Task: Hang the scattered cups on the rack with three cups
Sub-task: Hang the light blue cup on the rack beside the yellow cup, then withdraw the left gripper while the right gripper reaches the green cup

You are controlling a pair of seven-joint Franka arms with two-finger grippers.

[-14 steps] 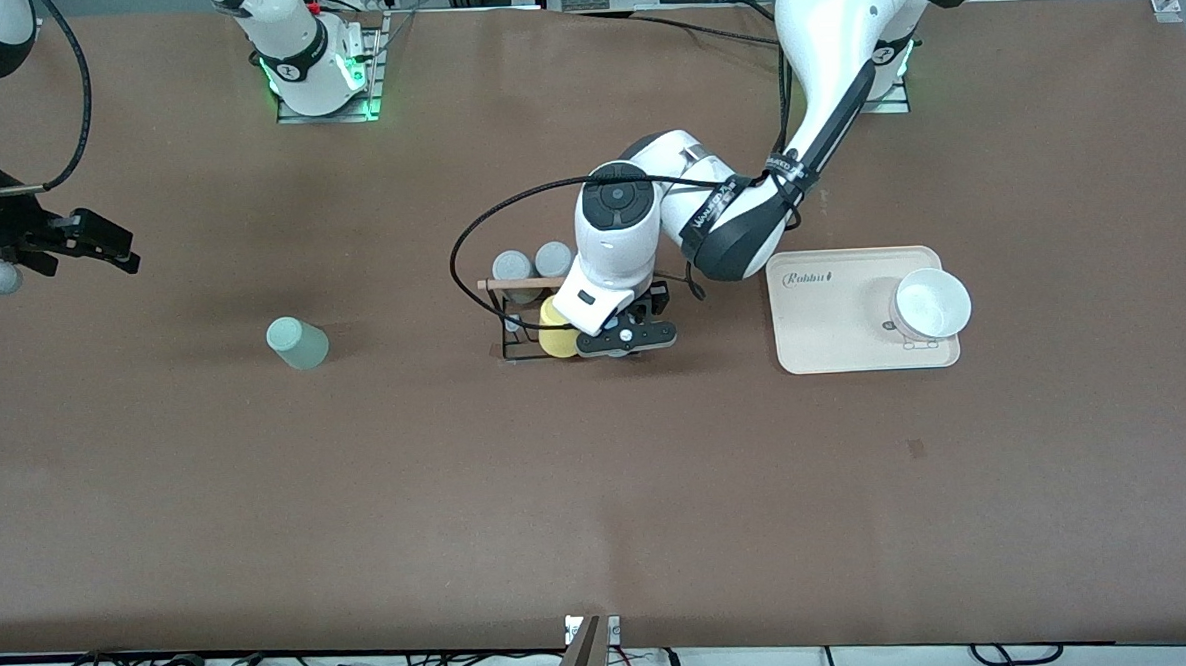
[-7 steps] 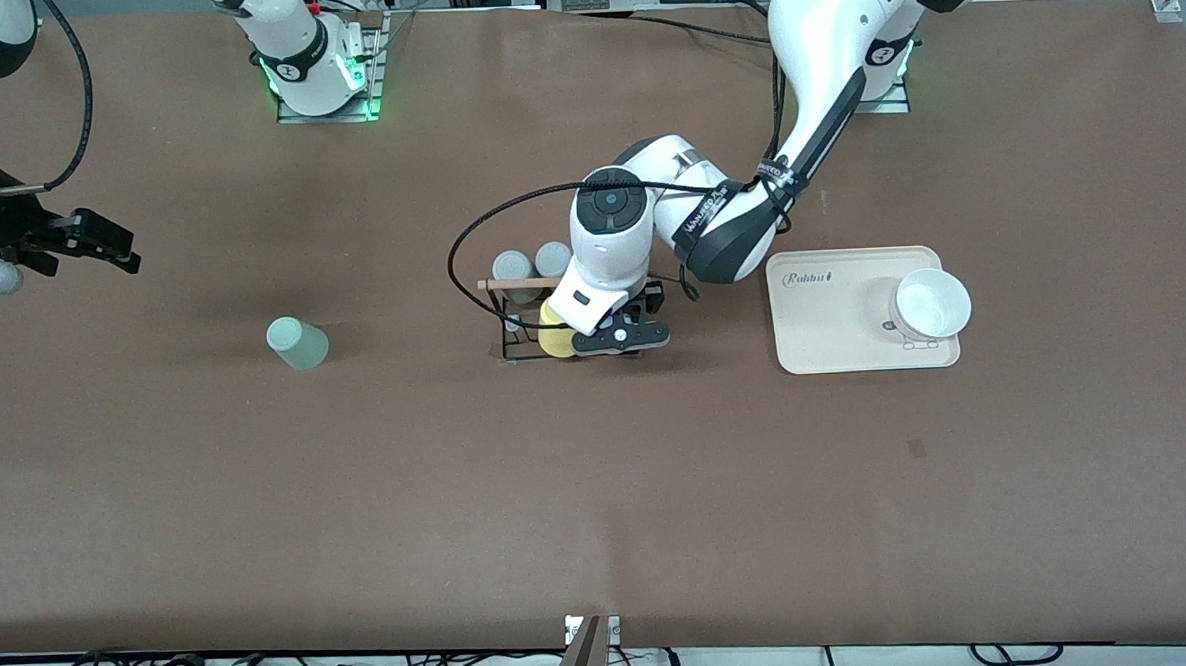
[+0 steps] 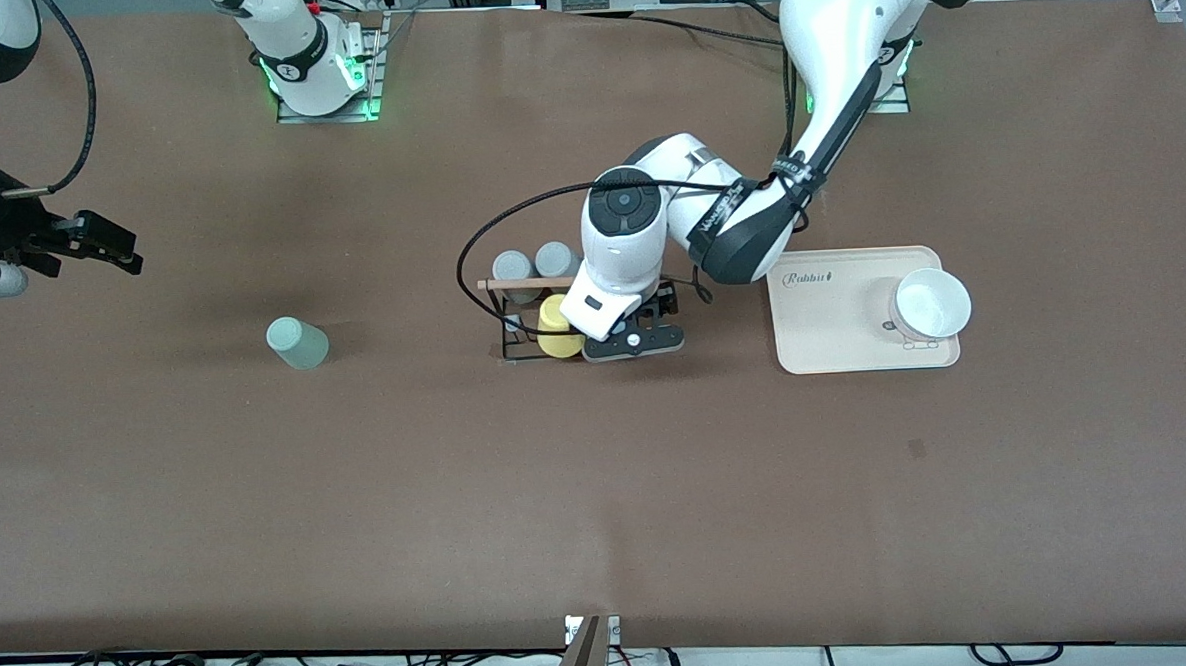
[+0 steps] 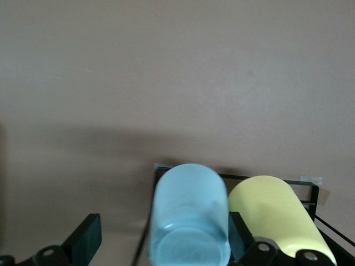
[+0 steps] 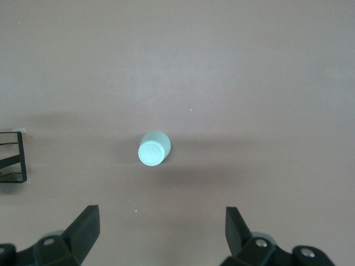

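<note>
From the front view, the left hand (image 3: 634, 343) sits low at the rack (image 3: 512, 321), mid-frame, close beside the yellow cup (image 3: 556, 327) and two grey cups (image 3: 532, 266). The right hand (image 3: 88, 240) waits at the left edge, up over bare worktop (image 3: 600, 493), with the mint green cup (image 3: 297, 343) standing lower in the frame, well apart from the rack. A cream tray (image 3: 834, 342) holding a white bowl (image 3: 932, 303) lies right of centre.

In the left wrist view, the light blue cup (image 4: 189, 221) stands between spread fingers (image 4: 86, 238), on the rack just beside the yellow one. The hand looks open, no longer clamped as it was a second ago, and the arm has shifted slightly toward the tray.

In the right wrist view, the fingers (image 5: 83, 224) are spread wide above the mint cup (image 5: 153, 149).

My worry: if the left hand pulls away crooked, a finger could clip the blue cup and tip it off its peg.
</note>
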